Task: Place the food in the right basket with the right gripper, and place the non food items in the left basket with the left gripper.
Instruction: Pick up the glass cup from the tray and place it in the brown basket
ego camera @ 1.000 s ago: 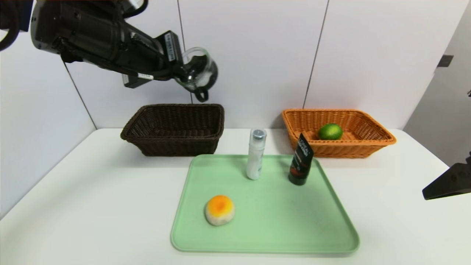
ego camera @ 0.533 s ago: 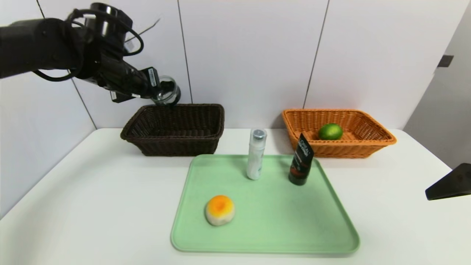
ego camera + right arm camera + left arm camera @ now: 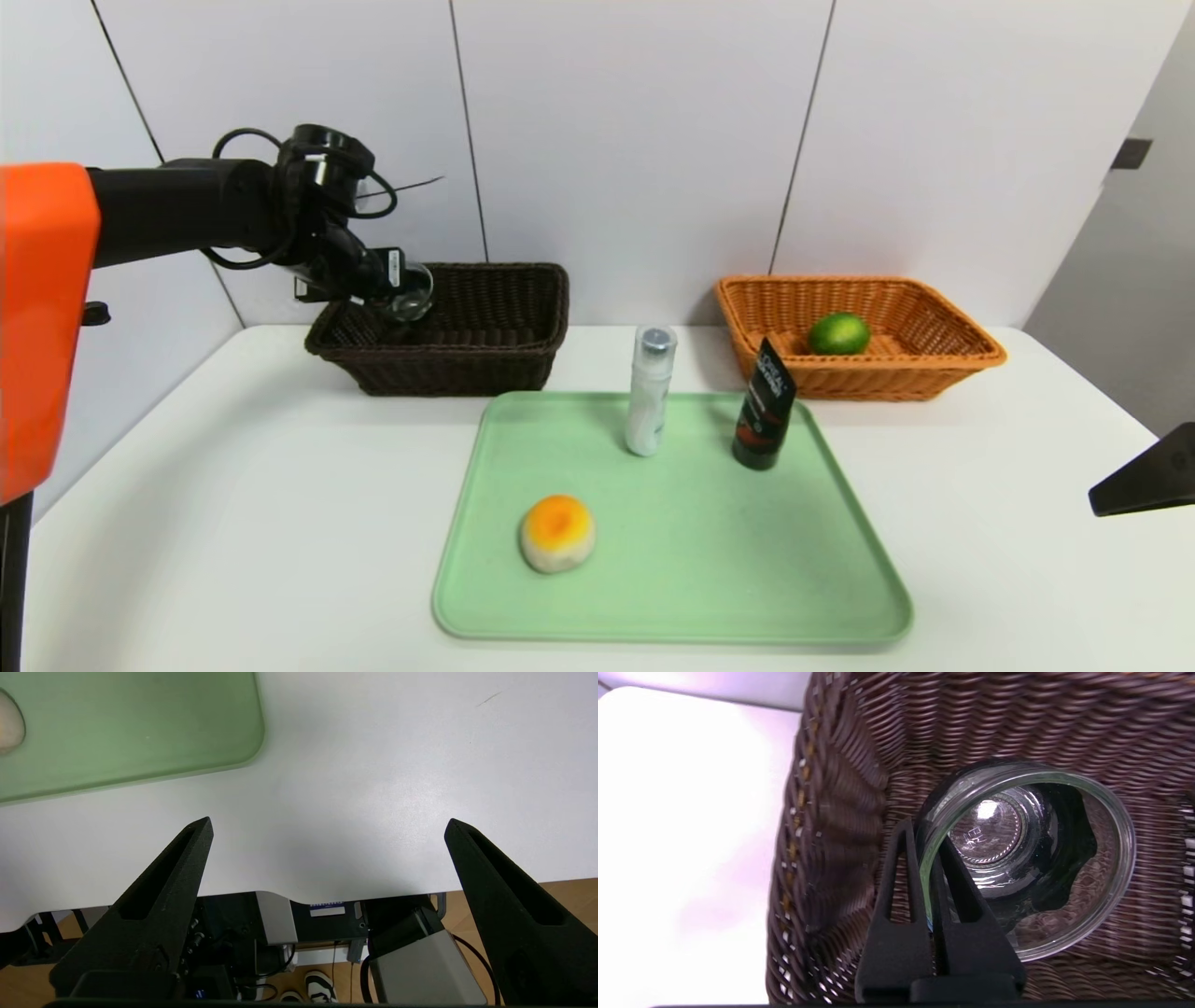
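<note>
Left gripper [image 3: 927,854] pinches round glass jar [image 3: 1027,858]

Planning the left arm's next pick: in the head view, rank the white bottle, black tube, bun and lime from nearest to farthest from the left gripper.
1. White bottle, tray's back edge, closest to the left gripper over the dark basket.
2. Bun and black tube: the bun is nearer.
3. Lime, in the orange basket, far right.
</note>
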Motion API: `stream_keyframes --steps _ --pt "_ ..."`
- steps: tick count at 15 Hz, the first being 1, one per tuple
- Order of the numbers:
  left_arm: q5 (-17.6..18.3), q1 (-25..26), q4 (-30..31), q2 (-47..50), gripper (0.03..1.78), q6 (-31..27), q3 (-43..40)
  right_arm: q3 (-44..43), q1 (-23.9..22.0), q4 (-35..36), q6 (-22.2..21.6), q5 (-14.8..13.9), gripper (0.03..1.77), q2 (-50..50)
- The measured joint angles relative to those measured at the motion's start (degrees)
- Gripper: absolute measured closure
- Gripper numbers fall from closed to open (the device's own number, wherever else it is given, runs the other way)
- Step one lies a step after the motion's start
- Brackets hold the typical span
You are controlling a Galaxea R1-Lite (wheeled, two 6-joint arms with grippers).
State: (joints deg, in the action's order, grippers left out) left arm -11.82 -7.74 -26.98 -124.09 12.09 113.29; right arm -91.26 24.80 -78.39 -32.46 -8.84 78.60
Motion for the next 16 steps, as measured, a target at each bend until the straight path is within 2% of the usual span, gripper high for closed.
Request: stream_keyframes --steps 4,13,16 --pt "0.2 0.1 -0.2 -1.6 1.71 -0.1 0.0 1.4 0.0 2.6 0.0 -0.1 0.09 0.0" --pt "0.2 0.2 0.9 -2.6 1.69 -0.1 0.1 1.7 -0.1 2.7 0.0 -0.1 0.09 0.0" --pt "0.3 0.2 1.5 -2.2 1.18 0.0 0.1 1.7 -0.1 2.7 0.1 -0.1 0.09 -0.1"
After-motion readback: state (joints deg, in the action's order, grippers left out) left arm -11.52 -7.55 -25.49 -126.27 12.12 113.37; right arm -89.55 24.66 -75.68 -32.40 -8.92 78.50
